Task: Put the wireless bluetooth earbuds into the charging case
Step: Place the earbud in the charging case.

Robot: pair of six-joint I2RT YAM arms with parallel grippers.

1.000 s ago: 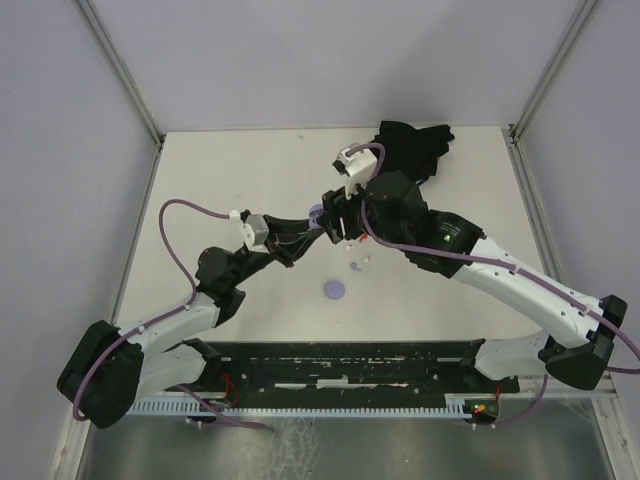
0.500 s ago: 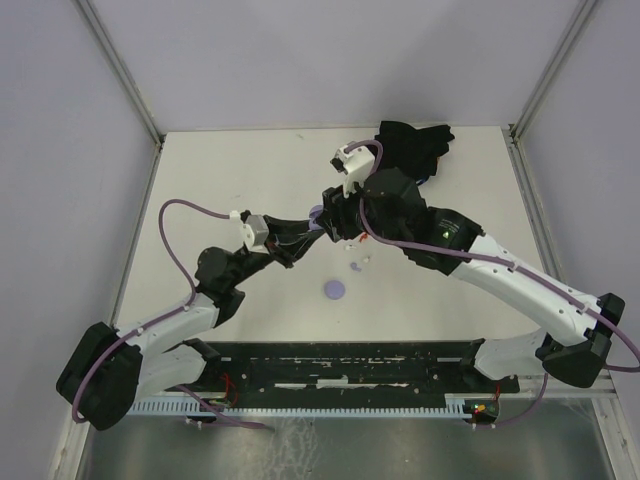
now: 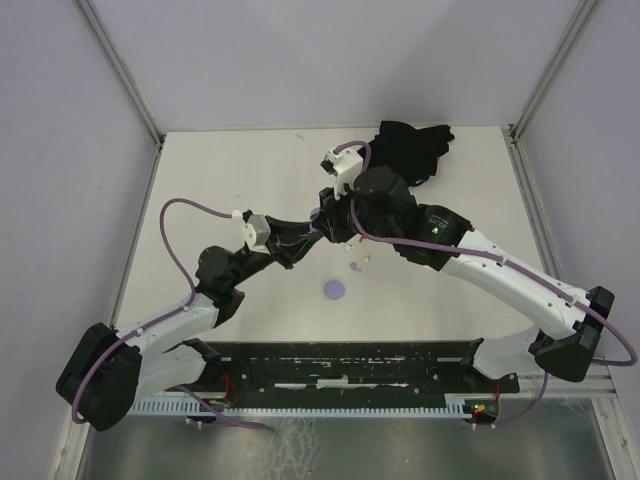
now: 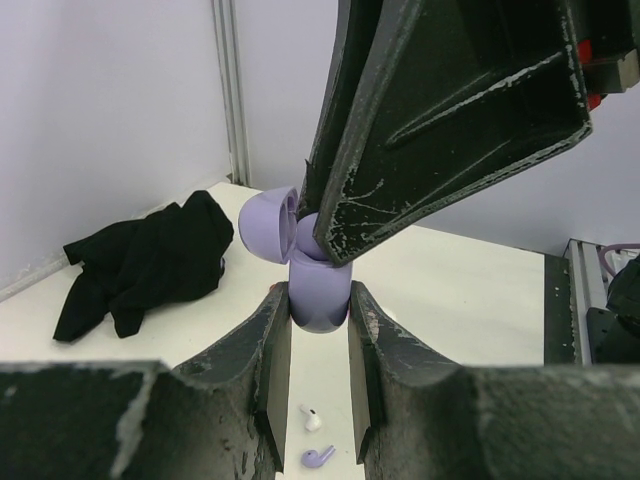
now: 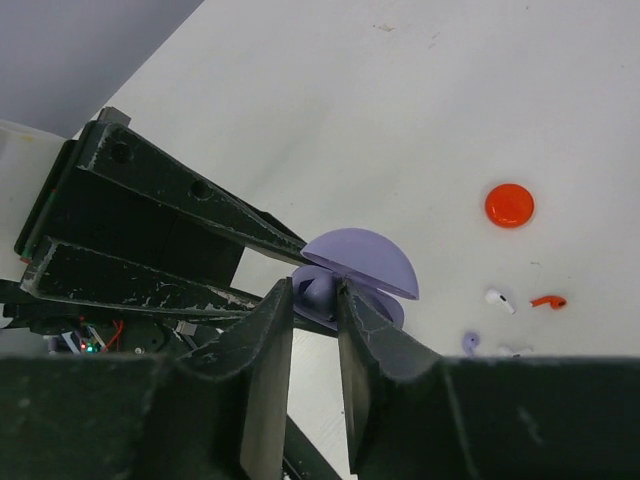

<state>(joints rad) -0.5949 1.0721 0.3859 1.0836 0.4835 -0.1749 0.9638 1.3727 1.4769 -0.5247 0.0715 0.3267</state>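
Counts: one lavender charging case, one black cloth, one red disc, one lavender disc, two arms. Four loose earbuds at most in any one view.

The left gripper is clamped on the case body, holding it upright over the middle of the table. The case's lid is flipped open toward 10 o'clock. The right gripper points down into the open case with its jaws drawn close and only a narrow gap between them. There is something lavender in that gap, but I cannot tell whether it is pinched.

- **Right wrist view:** the only view with the red disc, at 2 o'clock from the case. It also shows all four loose earbuds on the table at 3–4 o'clock: white, red, lavender and a second pale one.
- **Left wrist view:** only two earbuds, one white and one lavender, lying at 6 o'clock below the case. The cloth is at 9 o'clock. No discs are visible.
- **Top view:** the only view with the lavender disc, at 6 o'clock from the case. The cloth is at 1 o'clock near the far edge. The earbuds are tiny specks between the case and the disc, and the case is mostly hidden by the grippers.
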